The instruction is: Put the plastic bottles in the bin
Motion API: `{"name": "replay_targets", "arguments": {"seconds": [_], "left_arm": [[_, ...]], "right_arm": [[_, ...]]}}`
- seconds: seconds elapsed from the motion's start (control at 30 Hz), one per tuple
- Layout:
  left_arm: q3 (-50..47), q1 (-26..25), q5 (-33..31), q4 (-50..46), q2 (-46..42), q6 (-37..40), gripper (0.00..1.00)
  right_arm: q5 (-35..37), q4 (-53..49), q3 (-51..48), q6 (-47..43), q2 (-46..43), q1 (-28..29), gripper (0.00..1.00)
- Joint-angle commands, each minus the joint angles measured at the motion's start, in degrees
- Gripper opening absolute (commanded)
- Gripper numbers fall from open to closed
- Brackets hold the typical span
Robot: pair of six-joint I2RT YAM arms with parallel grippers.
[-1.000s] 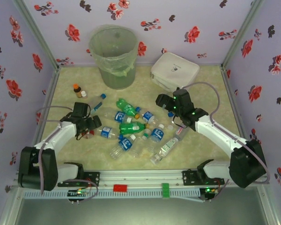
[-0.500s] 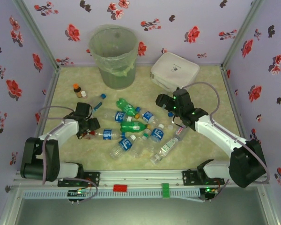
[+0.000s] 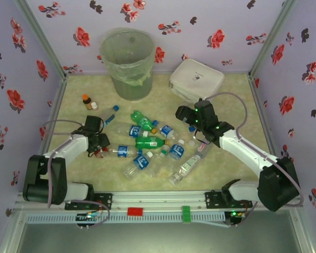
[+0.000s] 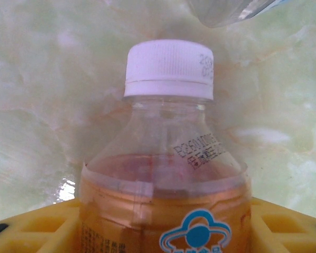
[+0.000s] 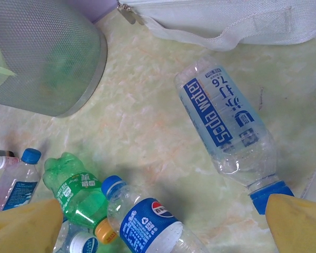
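We see the left pincer [image 3: 98,144] low over the bench [image 3: 210,174] near its left edge, at the left fringe of the plastic bottles [image 3: 147,145] that lie scattered across the middle. In its wrist view a white-capped bottle [image 4: 166,174] with an orange label sits squarely between the yellow fingers [image 4: 31,229]. They look pressed against both flanks below the shoulder, so we judge the pincer closed on this bottle, taken around the widest part so that it will not slip when lifted. The right pincer [image 3: 181,115] hangs spread wide over the far right side of the heap with nothing between its tips. Beneath it lie a blue-labelled bottle [image 5: 226,116] and a green bottle [image 5: 79,190], but it stays still well above them and is not lining up on a pick of its own. The bin [image 3: 128,63] stands upright at the far edge, left of centre, well apart from either pincer, and the white box [image 3: 196,80] lies at the far edge towards the right corner. Against a second ago, the left pincer has dropped a little towards the near edge and drawn its fingers in from wide apart, and its arm has folded closer to its base. The right arm, the heap and the bin have not shifted.
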Motion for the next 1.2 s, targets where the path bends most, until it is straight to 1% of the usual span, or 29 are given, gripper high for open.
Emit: {"name": "replay_targets", "arguments": {"seconds": [0.0, 0.17, 0.3, 0.4, 0.5, 0.7, 0.83, 1.03, 1.17], "left_arm": [[-0.32, -0.31, -3.03, -2.34, -4.13, -0.2, 0.49], [1.55, -0.31, -5.31, -5.59, -12.27, 0.53, 0.48], [6.98, -0.28, -5.79, -8.36, -18.06, 3.94, 0.47], [12.37, -0.31, -5.48, -8.44, -19.84, 6.12, 0.46], [18.92, -0.64, -4.73, -6.7, -19.01, 8.33, 0.45], [33.1, -3.26, -0.61, 1.86, -12.1, 12.22, 0.43], [42.83, -4.6, 1.23, 6.42, -4.65, 15.13, 0.43], [60.66, -5.45, 7.3, 7.21, 10.01, 17.81, 0.43], [75.06, -5.77, 10.66, 4.32, 21.41, 18.96, 0.43]], "right_arm": [[1.42, -0.65, 0.43, -0.31, -1.03, 0.41, 1.0], [0.49, -0.04, 0.62, -0.19, 0.0, 0.41, 1.0], [0.1, 0.32, 0.62, -0.1, 0.44, 0.41, 1.0], [-0.04, 0.5, 0.68, -0.15, 0.66, 0.41, 1.0], [0.03, 0.5, 0.62, -0.46, 0.76, 0.41, 1.0], [-0.71, -1.06, 1.23, -1.38, 1.47, 0.32, 1.0], [-1.33, -2.14, 1.47, -2.13, 1.76, 0.32, 1.0], [-0.08, -7.03, 2.98, -3.99, 1.38, 0.33, 1.0], [1.37, -9.01, 3.29, -5.01, 0.16, 0.32, 1.0]]}}
